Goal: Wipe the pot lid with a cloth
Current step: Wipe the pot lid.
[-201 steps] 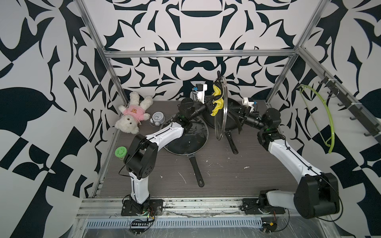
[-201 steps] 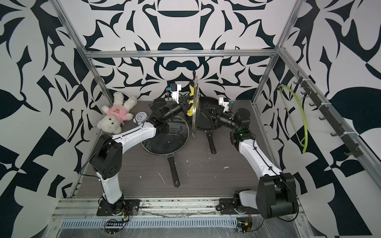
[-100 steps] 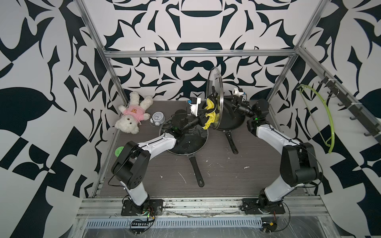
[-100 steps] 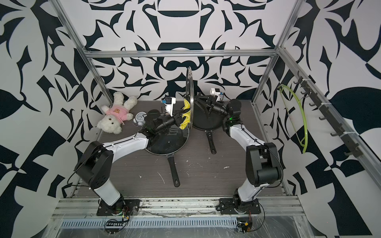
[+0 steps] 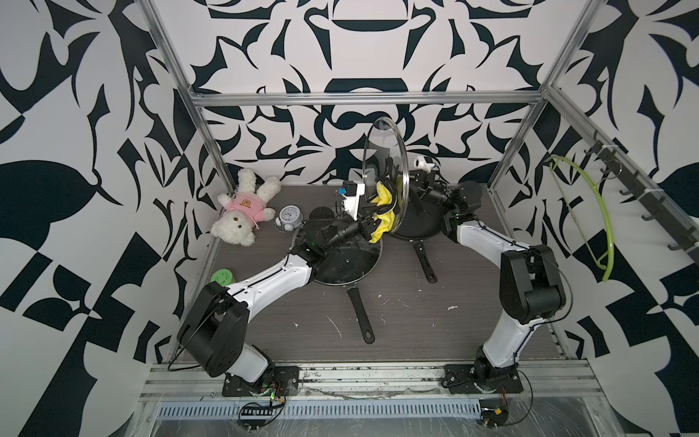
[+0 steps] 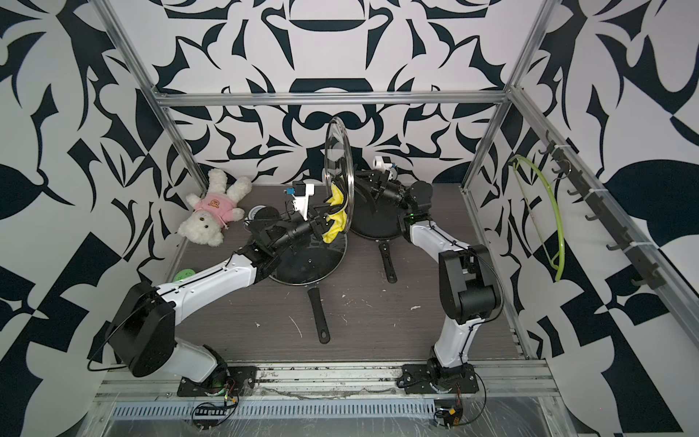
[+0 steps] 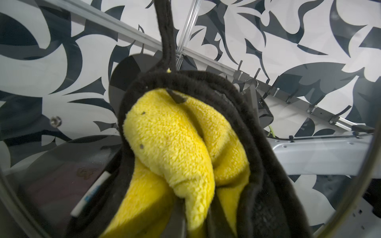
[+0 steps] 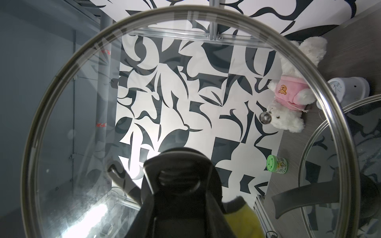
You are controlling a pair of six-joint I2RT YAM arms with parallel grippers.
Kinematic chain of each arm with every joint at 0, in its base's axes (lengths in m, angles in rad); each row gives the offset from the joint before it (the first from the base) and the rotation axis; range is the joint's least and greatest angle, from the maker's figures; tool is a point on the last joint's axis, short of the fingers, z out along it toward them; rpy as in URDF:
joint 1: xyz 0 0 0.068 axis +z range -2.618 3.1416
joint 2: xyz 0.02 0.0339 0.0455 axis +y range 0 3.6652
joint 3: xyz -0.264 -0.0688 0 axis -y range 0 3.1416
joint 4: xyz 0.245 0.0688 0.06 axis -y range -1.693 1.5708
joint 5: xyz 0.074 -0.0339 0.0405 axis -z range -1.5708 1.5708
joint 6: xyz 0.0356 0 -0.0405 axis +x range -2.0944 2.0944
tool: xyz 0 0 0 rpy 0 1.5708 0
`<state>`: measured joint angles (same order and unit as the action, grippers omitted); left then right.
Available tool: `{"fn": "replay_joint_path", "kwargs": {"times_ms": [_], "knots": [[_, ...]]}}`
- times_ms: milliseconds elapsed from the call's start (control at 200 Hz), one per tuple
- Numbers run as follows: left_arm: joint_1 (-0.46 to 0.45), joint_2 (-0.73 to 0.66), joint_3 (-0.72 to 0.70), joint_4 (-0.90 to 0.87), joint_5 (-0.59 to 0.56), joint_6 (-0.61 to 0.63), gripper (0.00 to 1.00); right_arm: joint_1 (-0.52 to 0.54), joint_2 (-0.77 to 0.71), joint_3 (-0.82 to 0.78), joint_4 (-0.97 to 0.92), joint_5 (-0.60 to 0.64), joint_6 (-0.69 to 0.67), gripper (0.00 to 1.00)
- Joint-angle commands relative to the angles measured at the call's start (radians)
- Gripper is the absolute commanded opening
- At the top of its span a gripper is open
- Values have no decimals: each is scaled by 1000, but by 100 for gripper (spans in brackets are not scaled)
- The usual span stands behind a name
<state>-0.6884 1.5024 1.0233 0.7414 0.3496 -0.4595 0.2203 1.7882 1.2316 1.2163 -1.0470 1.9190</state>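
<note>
The pot lid (image 5: 382,151) (image 6: 337,151) is clear glass with a metal rim and stands on edge in the air near the back of the table. My right gripper (image 5: 413,189) (image 6: 368,189) (image 8: 179,185) is shut on its black knob (image 8: 179,177) from the right side. The cloth (image 5: 384,212) (image 6: 336,221) (image 7: 175,148) is fluffy yellow with dark trim. It is bunched in my shut left gripper (image 5: 372,223) (image 6: 321,227) and lies against the lid's left face, low down. Through the glass the cloth (image 8: 243,218) shows beside the knob. The left fingers are hidden by the cloth.
A second glass lid (image 5: 340,261) lies on a black frying pan with its handle (image 5: 359,314) pointing forward. Another black pan (image 5: 416,230) sits behind the raised lid. A teddy bear (image 5: 242,215), an alarm clock (image 5: 289,217) and a green jar (image 5: 223,278) are at the left.
The lid and the cloth have shifted left together. The right arm has swung inward to the left, and the lid has turned to show more of its face. The cloth stays against the glass.
</note>
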Motion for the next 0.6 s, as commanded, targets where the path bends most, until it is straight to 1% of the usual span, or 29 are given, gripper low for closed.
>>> {"fn": "replay_joint_path", "kwargs": {"times_ms": [0,175,275,450,510,595], "knots": [[-66,-13,81,13,114,31,0,74,-76,75,166,85,-22,0],[-65,0,186,-7,90,74,0,79,-112,36,132,81,-64,0],[-52,29,269,-59,71,94,0,85,-122,20,131,82,-69,0],[-2,103,407,-135,19,118,0,107,-134,-5,132,77,-82,0],[20,133,459,-169,20,110,0,112,-134,-13,132,76,-86,0],[44,167,508,-201,-2,131,0,119,-138,-29,134,77,-89,0]]}}
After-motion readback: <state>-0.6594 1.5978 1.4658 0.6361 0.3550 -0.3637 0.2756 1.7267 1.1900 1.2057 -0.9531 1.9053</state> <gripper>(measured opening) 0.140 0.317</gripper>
